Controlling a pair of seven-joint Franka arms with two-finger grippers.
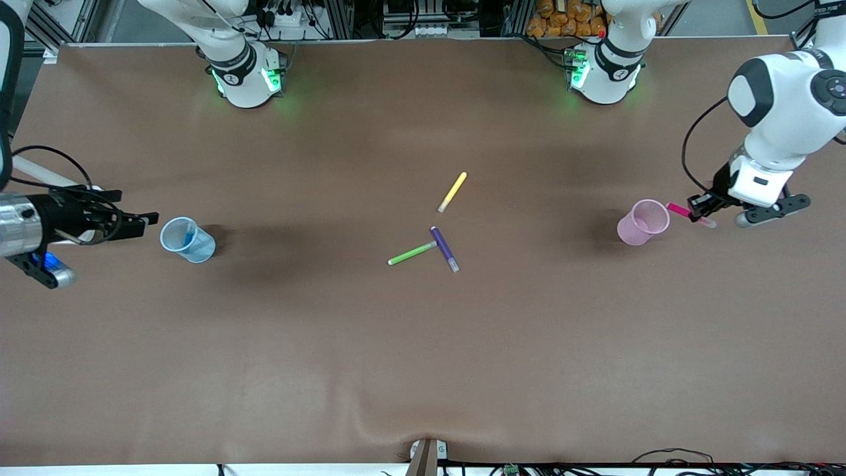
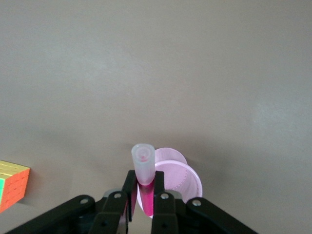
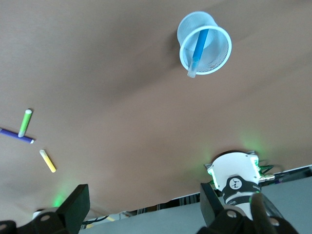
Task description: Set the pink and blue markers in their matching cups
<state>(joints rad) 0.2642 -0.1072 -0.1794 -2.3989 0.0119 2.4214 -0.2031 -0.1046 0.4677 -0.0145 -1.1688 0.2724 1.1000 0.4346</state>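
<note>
Pink marker (image 1: pixel 679 211) — clenched in the left tool (image 1: pixel 699 213) — hangs just beside the pink cup (image 1: pixel 642 223). Blue marker (image 1: pixel 190 233) stands inside the blue cup (image 1: pixel 188 240); the right tool (image 1: pixel 135 225), released, hovers beside it.

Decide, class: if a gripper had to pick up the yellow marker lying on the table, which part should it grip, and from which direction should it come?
Grip the yellow marker around mid-barrel, coming straight down from above. It lies flat and alone on the table, apart from the crossed green marker and purple marker, so fingers placed across its slim length should close cleanly.
</note>
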